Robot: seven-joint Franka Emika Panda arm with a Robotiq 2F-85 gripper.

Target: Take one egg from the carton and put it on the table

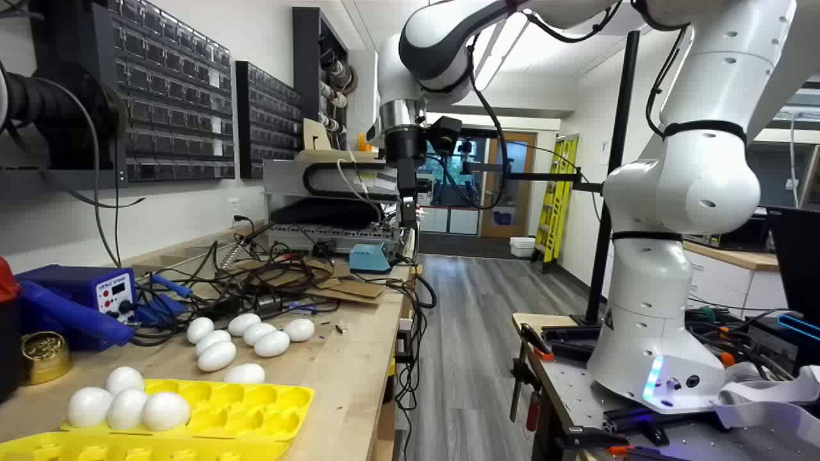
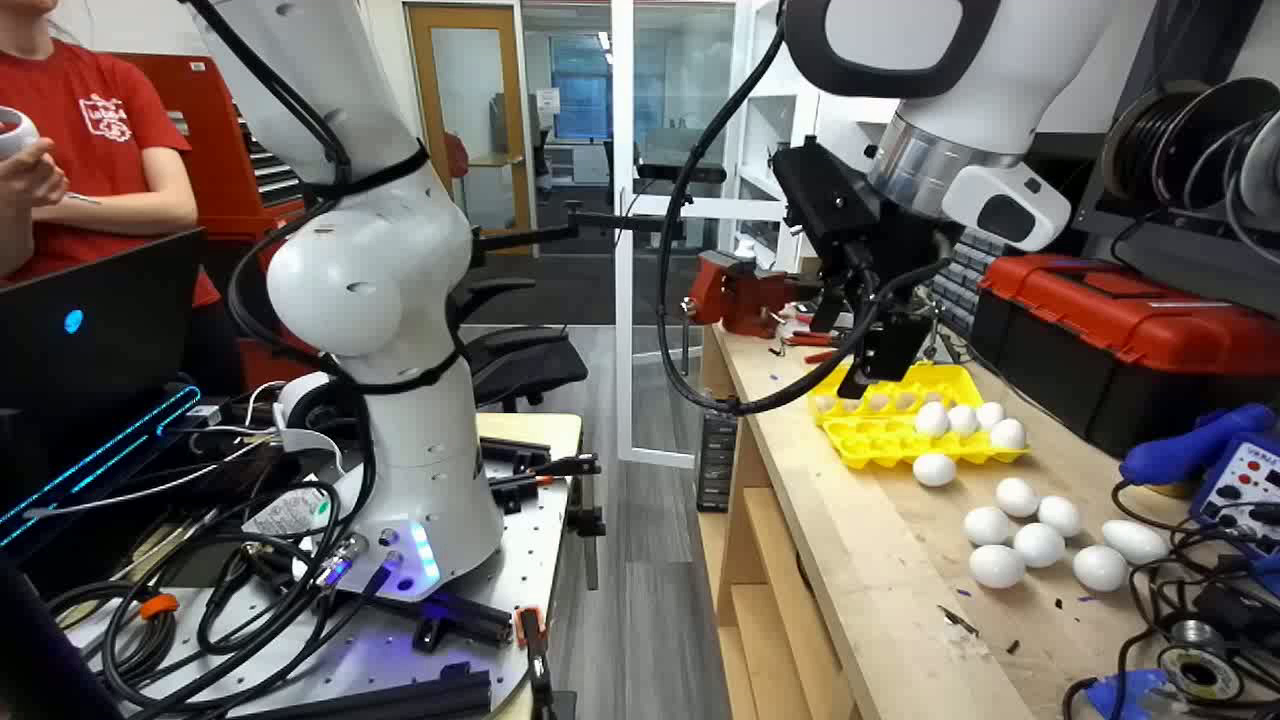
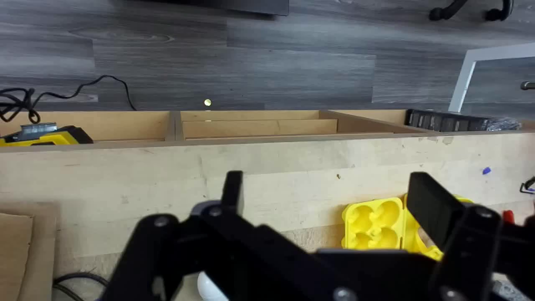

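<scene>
Gripper (image 3: 328,188) wide, empty; four eggs (image 1: 126,411) in carton (image 1: 246,410), left in an exterior view, eight more eggs (image 1: 259,334) on table (image 1: 346,365); transfer probably pending.

One carton (image 1: 246,410) and, some overlapping, apparently twelve eggs (image 2: 1039,545) show.

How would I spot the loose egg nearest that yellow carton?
Find the long wooden workbench, then the open carton on it. Right beside that, on the wood, lies the egg: alone, apart from the cluster of seven other loose eggs.
</scene>
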